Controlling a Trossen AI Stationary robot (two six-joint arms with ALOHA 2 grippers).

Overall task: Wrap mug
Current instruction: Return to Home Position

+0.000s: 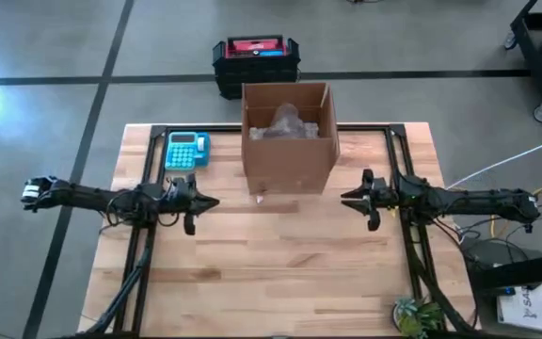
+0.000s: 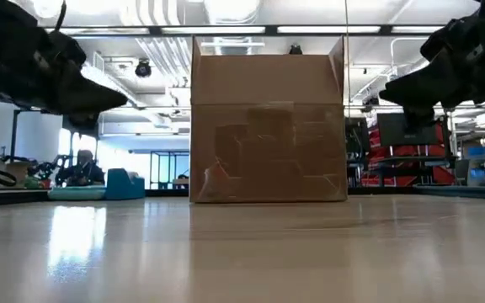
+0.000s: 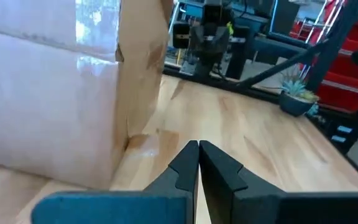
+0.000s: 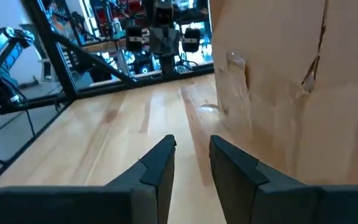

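Observation:
No mug shows in any view. An open cardboard box (image 1: 288, 141) stands on the table's far middle, with a bundle of clear wrapping (image 1: 285, 122) inside it. My left gripper (image 1: 213, 201) hovers above the table to the left of the box's near corner. It is shut and holds nothing; the left wrist view shows its fingertips (image 3: 199, 147) together. My right gripper (image 1: 346, 198) hovers to the right of the box. It points toward the box and stands open (image 4: 192, 143) with nothing between its fingers.
A teal calculator (image 1: 186, 149) lies at the far left of the table. A black and red crate (image 1: 255, 58) sits on the floor behind the box. A small plant (image 1: 417, 315) stands at the near right corner. Bare wood (image 1: 280, 273) stretches in front of the box.

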